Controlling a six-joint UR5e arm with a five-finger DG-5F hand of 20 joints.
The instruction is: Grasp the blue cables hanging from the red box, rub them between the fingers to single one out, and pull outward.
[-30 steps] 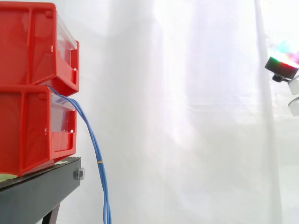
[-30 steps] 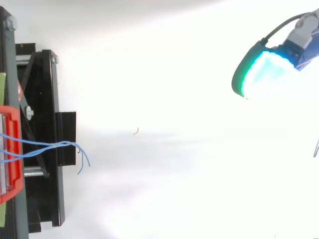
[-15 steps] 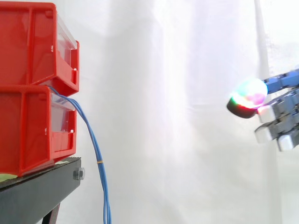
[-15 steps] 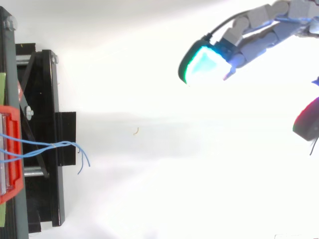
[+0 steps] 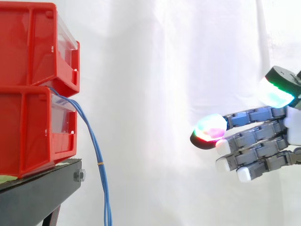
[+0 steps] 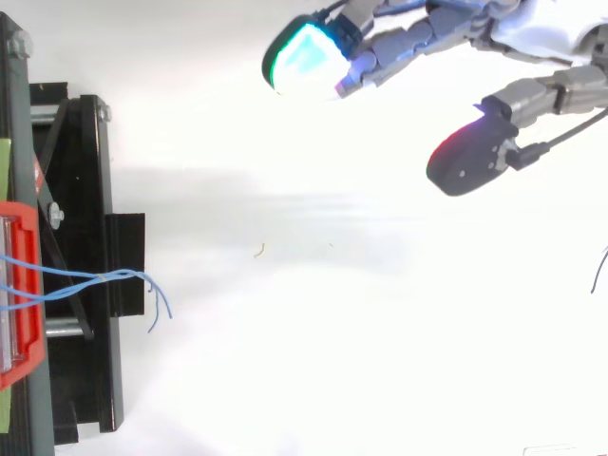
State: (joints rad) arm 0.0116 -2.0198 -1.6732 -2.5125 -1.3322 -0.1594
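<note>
Two red boxes (image 5: pixel 33 89) are stacked on a black stand (image 5: pixel 37 193). Blue cables (image 5: pixel 96 155) leave the gap between the boxes, curve down past the stand's edge and hang free, bound by a small yellow tie. From above, the blue cables (image 6: pixel 104 278) stretch rightwards from the red box (image 6: pixel 21 294) and end in loose tips. My hand (image 5: pixel 256 146) reaches in from the right with straight, spread fingers pointing at the boxes, far from the cables. Its fingers (image 6: pixel 408 38) lie along the top edge of the top view, the thumb apart below them. It holds nothing.
A white curtain (image 5: pixel 178 94) backs the whole scene. The black stand frame (image 6: pixel 81 266) runs down the left edge of the top view. A tiny brown scrap (image 6: pixel 259 250) lies on the white floor between the stand and my hand.
My hand has come further in from the right towards the boxes and dropped lower. Its fingers and thumb now show spread out. The cables hang as before.
</note>
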